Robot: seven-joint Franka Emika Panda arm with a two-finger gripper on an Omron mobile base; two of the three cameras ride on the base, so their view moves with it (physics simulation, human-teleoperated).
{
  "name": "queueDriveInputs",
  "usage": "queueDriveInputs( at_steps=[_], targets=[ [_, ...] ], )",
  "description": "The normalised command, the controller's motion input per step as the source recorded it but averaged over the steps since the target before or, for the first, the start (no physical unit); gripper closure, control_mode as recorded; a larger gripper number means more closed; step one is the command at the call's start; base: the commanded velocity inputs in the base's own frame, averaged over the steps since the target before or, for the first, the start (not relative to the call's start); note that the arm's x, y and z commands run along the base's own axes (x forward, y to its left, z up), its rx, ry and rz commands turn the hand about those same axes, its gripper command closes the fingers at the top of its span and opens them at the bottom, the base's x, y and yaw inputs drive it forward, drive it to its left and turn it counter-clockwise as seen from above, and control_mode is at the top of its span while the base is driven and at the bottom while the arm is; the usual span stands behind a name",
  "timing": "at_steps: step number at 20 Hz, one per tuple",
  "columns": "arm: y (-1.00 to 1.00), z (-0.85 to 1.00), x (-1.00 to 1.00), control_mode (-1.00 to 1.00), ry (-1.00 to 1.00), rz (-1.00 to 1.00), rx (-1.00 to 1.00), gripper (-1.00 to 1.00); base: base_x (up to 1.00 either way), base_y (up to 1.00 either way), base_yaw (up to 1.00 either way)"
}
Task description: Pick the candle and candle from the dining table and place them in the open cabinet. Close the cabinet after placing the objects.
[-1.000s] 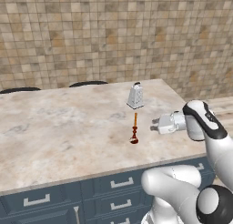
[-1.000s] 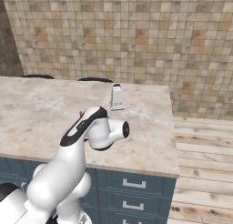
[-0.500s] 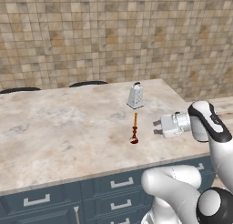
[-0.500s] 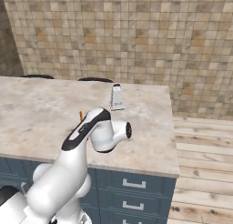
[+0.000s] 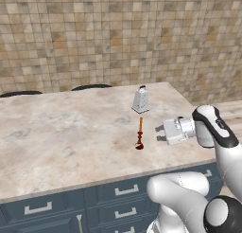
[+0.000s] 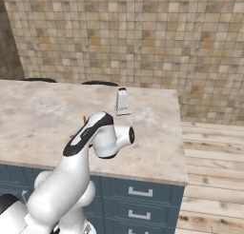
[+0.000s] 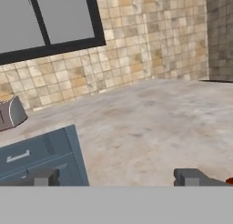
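Observation:
A slender dark red candle (image 5: 140,135) stands upright on the beige marble dining table (image 5: 61,132), just in front of a grey metal grater (image 5: 140,99). My gripper (image 5: 159,133) hangs open a short way to the candle's right, level with it and pointing past it, nothing between its fingers. From the right base view my arm (image 6: 93,135) covers most of the candle (image 6: 84,119); the grater (image 6: 122,102) stands behind. In the hand view the gripper (image 7: 117,177) is open over the table top and a red sliver of the candle (image 7: 230,180) shows at the right edge. The open cabinet is out of view.
Two black chair backs (image 5: 92,86) peek over the table's far edge. The table ends just right of my arm, with wooden floor (image 6: 214,147) beyond. Dark blue drawers (image 5: 123,192) run below the front edge. A tiled wall (image 5: 118,38) stands behind.
The hand has shifted only slightly beside the candle, and the jaws have stayed open. Candle and grater have not moved.

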Motion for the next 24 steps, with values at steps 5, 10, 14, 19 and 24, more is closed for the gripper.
queueDriveInputs(
  at_steps=[5,10,14,19,24],
  targets=[
    [0.33,0.00,0.05,-1.00,0.00,0.00,0.00,-1.00,0.00,0.00,0.00],
    [0.09,0.00,0.03,-1.00,0.00,0.00,0.00,-1.00,0.00,0.00,0.00],
    [0.00,0.00,0.00,-1.00,0.00,-0.01,0.00,-1.00,0.00,0.00,0.00],
    [0.00,0.00,0.02,-1.00,0.00,-0.07,0.00,-1.00,0.00,0.00,0.00],
    [0.00,0.00,0.20,-1.00,0.00,-0.09,0.00,-1.00,0.00,0.00,0.00]
  ],
)
